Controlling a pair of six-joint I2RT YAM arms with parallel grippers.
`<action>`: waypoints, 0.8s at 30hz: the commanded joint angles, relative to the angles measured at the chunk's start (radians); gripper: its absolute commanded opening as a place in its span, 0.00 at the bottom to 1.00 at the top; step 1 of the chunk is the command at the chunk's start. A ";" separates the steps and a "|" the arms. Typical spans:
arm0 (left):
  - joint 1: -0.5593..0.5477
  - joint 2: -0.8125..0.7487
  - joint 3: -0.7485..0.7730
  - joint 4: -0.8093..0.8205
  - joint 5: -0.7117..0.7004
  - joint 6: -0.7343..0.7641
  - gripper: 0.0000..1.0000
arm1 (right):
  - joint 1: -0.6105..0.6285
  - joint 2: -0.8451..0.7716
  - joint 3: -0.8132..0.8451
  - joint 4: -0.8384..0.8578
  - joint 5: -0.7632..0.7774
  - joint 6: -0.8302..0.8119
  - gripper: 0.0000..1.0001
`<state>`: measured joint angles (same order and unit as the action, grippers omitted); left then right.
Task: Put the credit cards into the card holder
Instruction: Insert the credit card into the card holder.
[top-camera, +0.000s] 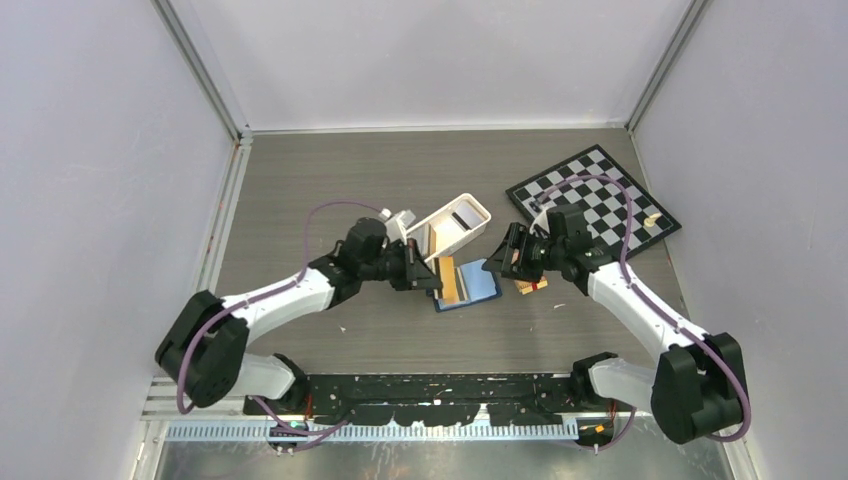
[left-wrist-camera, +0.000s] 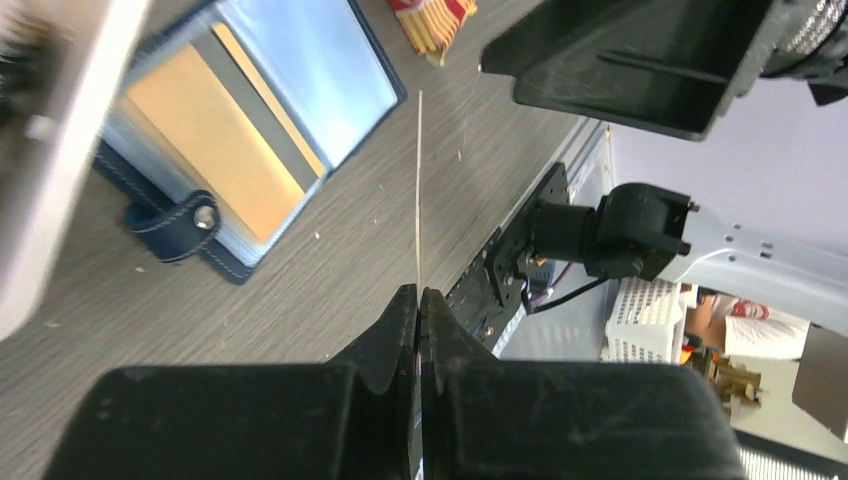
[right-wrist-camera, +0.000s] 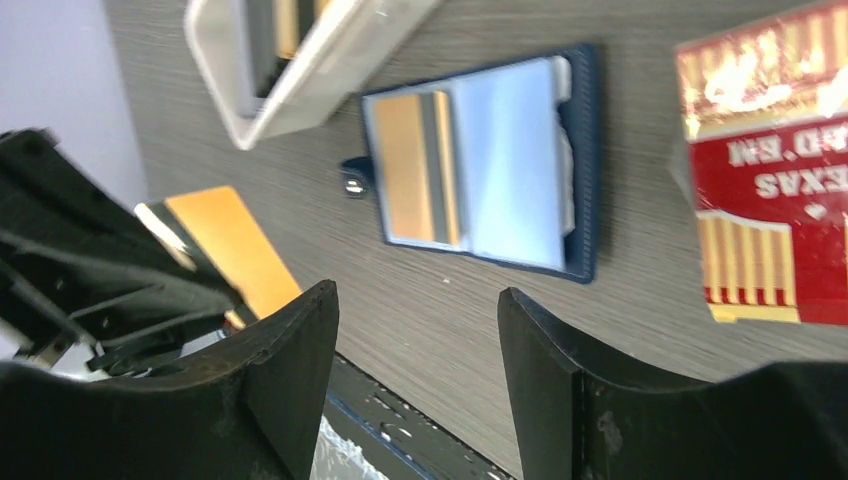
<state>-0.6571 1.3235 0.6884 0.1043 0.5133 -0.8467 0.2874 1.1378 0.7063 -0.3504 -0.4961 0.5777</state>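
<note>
The card holder (top-camera: 470, 284) lies open on the table with a tan credit card (left-wrist-camera: 215, 140) in its left pocket. It also shows in the right wrist view as the card holder (right-wrist-camera: 500, 170). My left gripper (top-camera: 425, 277) hovers just left of it, shut on a tan credit card (right-wrist-camera: 225, 250) that appears edge-on as a thin line (left-wrist-camera: 419, 180) above the jaws (left-wrist-camera: 420, 292). My right gripper (top-camera: 503, 260) hangs open and holds nothing at the holder's right side; its fingers (right-wrist-camera: 417, 295) frame bare table. More credit cards (top-camera: 452, 228) sit in the white tray.
The white tray (top-camera: 478, 208) stands tilted just behind the card holder. A red-orange banded pack (top-camera: 531, 286) lies under the right gripper, right of the holder. A chessboard (top-camera: 600, 195) lies at the back right. Walls close in both sides.
</note>
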 joint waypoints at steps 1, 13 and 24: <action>-0.059 0.066 0.025 0.126 -0.037 -0.046 0.00 | -0.020 0.037 -0.033 0.019 0.079 -0.007 0.65; -0.110 0.265 0.086 0.169 -0.053 -0.075 0.00 | -0.024 0.209 -0.069 0.093 0.089 -0.038 0.66; -0.110 0.353 0.110 0.168 -0.082 -0.082 0.00 | -0.022 0.304 -0.062 0.165 0.050 -0.043 0.67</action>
<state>-0.7639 1.6619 0.7528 0.2283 0.4503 -0.9218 0.2661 1.4231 0.6373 -0.2523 -0.4183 0.5507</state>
